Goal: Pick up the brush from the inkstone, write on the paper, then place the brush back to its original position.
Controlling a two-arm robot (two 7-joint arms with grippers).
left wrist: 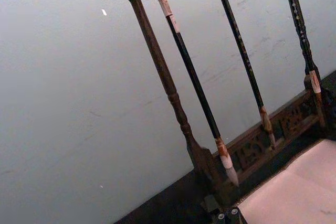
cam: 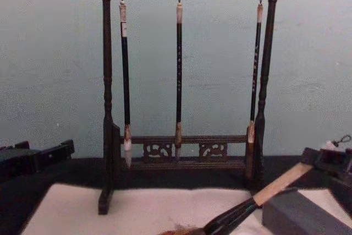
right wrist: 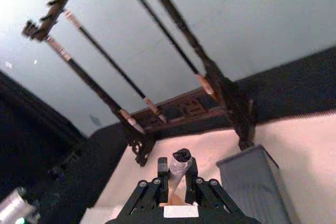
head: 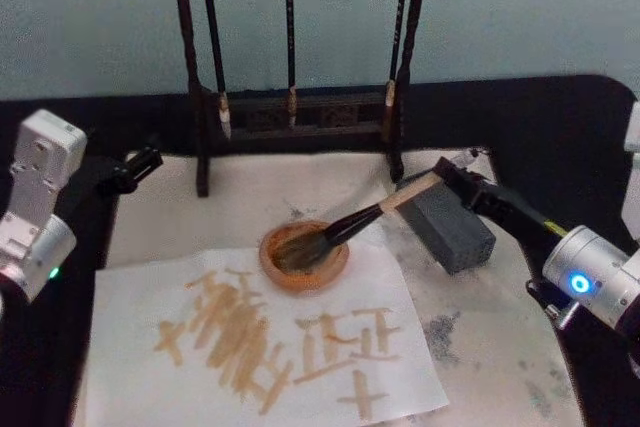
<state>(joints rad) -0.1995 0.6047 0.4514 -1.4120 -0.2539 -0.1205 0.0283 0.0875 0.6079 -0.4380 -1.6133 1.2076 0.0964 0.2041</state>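
Note:
My right gripper [head: 447,176] is shut on the pale upper end of the brush [head: 370,213], which slants down to the left. The bushy head of the brush rests in a round brown dish [head: 338,265]. In the right wrist view the brush handle [right wrist: 179,169] stands between the fingers [right wrist: 157,183]. The dark grey inkstone [head: 452,227] lies just beside and below the gripper, also seen as the inkstone [right wrist: 253,181] and the inkstone [cam: 300,214]. The paper [head: 130,337] lies in front, covered with brown strokes. My left gripper [head: 140,165] is parked at the far left, open and empty.
A carved dark wooden rack [head: 300,119] with three thin hanging brushes [cam: 179,70] stands at the back of the off-white mat [head: 500,347]. The black table [head: 560,137] surrounds the mat, with a pale wall behind.

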